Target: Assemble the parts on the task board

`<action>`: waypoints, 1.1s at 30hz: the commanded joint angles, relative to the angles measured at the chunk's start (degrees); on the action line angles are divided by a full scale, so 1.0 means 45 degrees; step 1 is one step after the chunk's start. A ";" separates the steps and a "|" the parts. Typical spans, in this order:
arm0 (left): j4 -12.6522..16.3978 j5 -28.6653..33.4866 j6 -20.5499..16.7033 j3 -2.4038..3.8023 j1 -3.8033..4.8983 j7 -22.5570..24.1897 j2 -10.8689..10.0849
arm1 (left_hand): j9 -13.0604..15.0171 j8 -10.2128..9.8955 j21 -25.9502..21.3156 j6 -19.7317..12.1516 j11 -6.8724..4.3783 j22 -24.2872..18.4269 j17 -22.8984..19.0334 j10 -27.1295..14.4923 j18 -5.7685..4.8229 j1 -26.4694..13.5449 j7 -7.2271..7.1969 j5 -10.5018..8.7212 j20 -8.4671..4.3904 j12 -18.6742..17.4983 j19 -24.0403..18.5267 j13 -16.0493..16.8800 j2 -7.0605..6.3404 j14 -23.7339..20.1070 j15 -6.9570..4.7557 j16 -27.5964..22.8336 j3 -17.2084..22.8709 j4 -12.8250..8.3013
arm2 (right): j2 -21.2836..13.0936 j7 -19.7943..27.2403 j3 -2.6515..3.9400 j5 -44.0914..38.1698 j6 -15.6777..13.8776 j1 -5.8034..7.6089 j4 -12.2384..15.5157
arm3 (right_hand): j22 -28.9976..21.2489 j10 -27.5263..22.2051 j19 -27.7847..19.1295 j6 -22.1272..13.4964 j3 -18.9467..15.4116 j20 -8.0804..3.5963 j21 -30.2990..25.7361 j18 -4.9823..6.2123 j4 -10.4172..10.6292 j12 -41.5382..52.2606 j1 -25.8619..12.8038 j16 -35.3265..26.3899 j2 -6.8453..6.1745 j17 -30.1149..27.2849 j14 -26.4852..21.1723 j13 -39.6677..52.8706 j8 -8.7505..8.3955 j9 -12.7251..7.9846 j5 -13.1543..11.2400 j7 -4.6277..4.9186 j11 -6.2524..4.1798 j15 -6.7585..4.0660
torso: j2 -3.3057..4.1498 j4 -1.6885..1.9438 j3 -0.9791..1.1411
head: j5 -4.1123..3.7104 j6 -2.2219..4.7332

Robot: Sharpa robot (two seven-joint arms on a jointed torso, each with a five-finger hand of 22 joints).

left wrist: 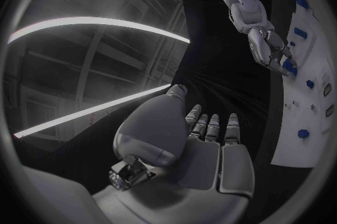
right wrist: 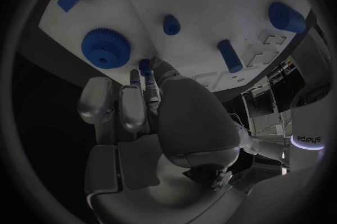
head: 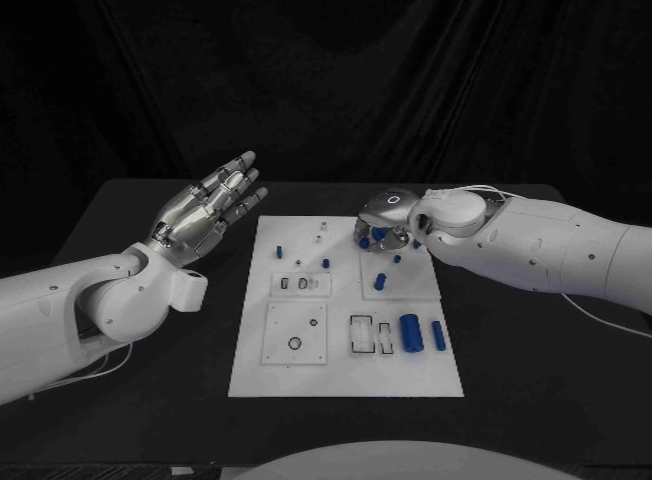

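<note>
Small blue parts are spread on the board. A blue part is being reached for by the right hand. The left hand is held open beside the board.

Two smooth white arms with rounded shells, left hand silver with segmented metallic fingers, right hand silver behind a bulbous white wrist housing, thin pale cable along the right forearm, dark seams behind the fingers
</note>
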 commanded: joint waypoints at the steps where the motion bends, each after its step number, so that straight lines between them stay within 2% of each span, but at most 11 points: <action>1: -0.0011 -0.0013 0.0201 0.0012 -0.0001 0.0313 0.0038 | 0.0020 0.0055 -0.0044 -0.0012 0.0058 -0.0022 -0.0014 0.0026 0.0138 0.0158 0.0074 0.0075 0.0063 -0.0045 0.0009 -0.0015 0.0011 -0.0006 0.0099 -0.0085 0.0032 -0.0001 | 0.0037 0.0106 0.0007 -0.0115 -0.0623 -0.0085 -0.0093 | 0.0074 0.0234 0.0009 0.0358 0.0215 -0.0007 0.0053 -0.0168 0.0002 0.0133 0.0044 0.0030 0.0189 0.0005 0.0245 0.0006 0.0193 0.0139 0.0084 0.0028 0.0009 -0.0053 | -0.0003 0.0012 0.0010 | 0.0005 -0.0018; 9: -0.0088 -0.0013 0.0234 0.0011 -0.0012 0.0265 0.0066 | 0.0027 0.0074 -0.0044 0.0036 0.0053 -0.0022 -0.0014 0.0026 0.0139 0.0160 0.0108 0.0082 0.0071 -0.0045 0.0009 -0.0015 0.0021 -0.0006 0.0104 -0.0085 0.0067 -0.0021 | 0.0049 0.0278 0.0007 -0.0114 -0.1551 -0.0187 -0.0228 | 0.0299 0.1081 0.0024 0.1276 0.0803 -0.0049 0.0130 -0.0194 -0.0100 0.0354 0.0296 0.0028 0.0229 -0.0001 0.0213 -0.0038 0.0768 0.0773 0.0181 0.0277 -0.0108 -0.0115 | -0.0015 0.0015 -0.0006 | 0.0014 -0.0073; 15: -0.0109 -0.0013 0.0232 0.0011 -0.0020 0.0196 0.0034 | 0.0027 0.0075 -0.0044 0.0037 0.0051 -0.0022 -0.0014 0.0026 0.0139 0.0168 0.0113 0.0094 0.0079 -0.0045 0.0009 -0.0015 0.0032 -0.0006 0.0113 -0.0085 0.0095 -0.0038 | -0.0095 0.0512 0.0007 -0.0110 -0.2506 -0.0192 -0.0120 | 0.0575 0.1854 0.0110 0.1459 0.1316 -0.0159 0.0279 -0.0241 -0.0380 0.0489 0.0707 0.0100 0.0123 0.0114 0.0245 -0.0073 0.0965 0.1204 0.0332 0.0462 -0.0291 -0.0240 | -0.0017 0.0019 -0.0010 | 0.0090 -0.0095; 19: -0.0093 -0.0013 0.0230 0.0011 -0.0022 0.0169 0.0005 | 0.0029 0.0083 -0.0044 0.0053 0.0050 -0.0022 -0.0014 0.0026 0.0139 0.0176 0.0118 0.0101 0.0099 -0.0045 0.0009 -0.0015 0.0035 -0.0006 0.0122 -0.0085 0.0128 -0.0060 | -0.0220 0.0604 0.0007 0.0059 -0.2925 -0.0088 0.0118 | 0.0675 0.2039 0.0146 0.1501 0.1444 -0.0190 0.0334 -0.0259 -0.0420 0.0487 0.0759 0.0118 0.0072 0.0144 0.0260 -0.0091 0.1018 0.1351 0.0276 0.0497 -0.0323 -0.0265 | -0.0016 0.0013 -0.0011 | 0.0122 -0.0106; 30: 0.0097 -0.0013 0.0077 0.0011 -0.0021 0.0096 -0.0117 | 0.0039 0.0118 -0.0044 0.0137 0.0024 -0.0022 -0.0014 0.0026 0.0139 0.0161 0.0125 0.0100 0.0265 -0.0045 0.0009 -0.0015 -0.0008 -0.0006 0.0235 -0.0085 0.0237 -0.0146 | -0.0205 0.0582 0.0007 0.0608 -0.2694 0.0651 0.0569 | 0.0757 0.2094 0.0153 0.1286 0.1606 -0.0193 0.0355 -0.0273 -0.0353 0.0317 0.0677 0.0141 -0.0061 0.0189 0.0274 -0.0143 0.0933 0.1529 0.0040 0.0539 -0.0273 -0.0245 | -0.0035 -0.0005 -0.0021 | 0.0195 -0.0115; 33: 0.0199 -0.0013 -0.0022 0.0011 -0.0019 0.0093 -0.0183 | 0.0048 0.0144 -0.0044 0.0201 0.0038 -0.0022 -0.0014 0.0026 0.0140 0.0152 0.0136 0.0105 0.0309 -0.0045 0.0009 -0.0015 -0.0048 -0.0006 0.0266 -0.0085 0.0257 -0.0184 | -0.0044 0.0536 0.0007 0.0725 -0.2517 0.0860 0.0558 | 0.0765 0.2058 0.0143 0.1215 0.1665 -0.0187 0.0347 -0.0272 -0.0337 0.0241 0.0672 0.0157 -0.0089 0.0218 0.0275 -0.0154 0.0899 0.1573 -0.0019 0.0575 -0.0253 -0.0236 | -0.0031 0.0009 -0.0018 | 0.0277 -0.0106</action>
